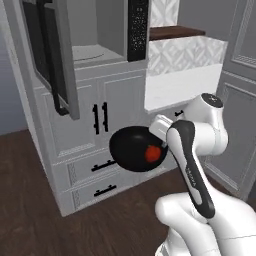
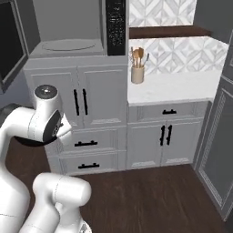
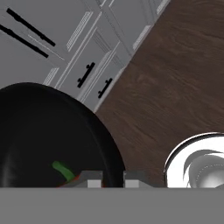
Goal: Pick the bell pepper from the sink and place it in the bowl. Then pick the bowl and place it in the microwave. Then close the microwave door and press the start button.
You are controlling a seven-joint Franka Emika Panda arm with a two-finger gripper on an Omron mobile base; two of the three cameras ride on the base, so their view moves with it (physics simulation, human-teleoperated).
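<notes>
The black bowl [image 1: 131, 148] hangs in the air in front of the grey cabinets, below and to the right of the open microwave [image 1: 98, 36]. The red bell pepper [image 1: 152, 154] lies inside it. My gripper [image 1: 161, 143] is shut on the bowl's rim at its right side. In the hand view my gripper [image 3: 113, 179] pinches the rim of the bowl [image 3: 43, 131], and the bell pepper [image 3: 65, 173] shows its green stem by the left fingertip. The microwave door [image 1: 50, 60] stands swung open at the left. The black control panel [image 1: 137, 27] is at the microwave's right. The sink is out of view.
Grey cabinet doors and drawers [image 1: 95, 165] stand right behind the bowl. A white counter [image 2: 168, 86] with a utensil holder [image 2: 137, 68] lies to the right. A tall grey cabinet [image 2: 218, 136] closes the far right. The dark wood floor [image 2: 150, 200] lies below.
</notes>
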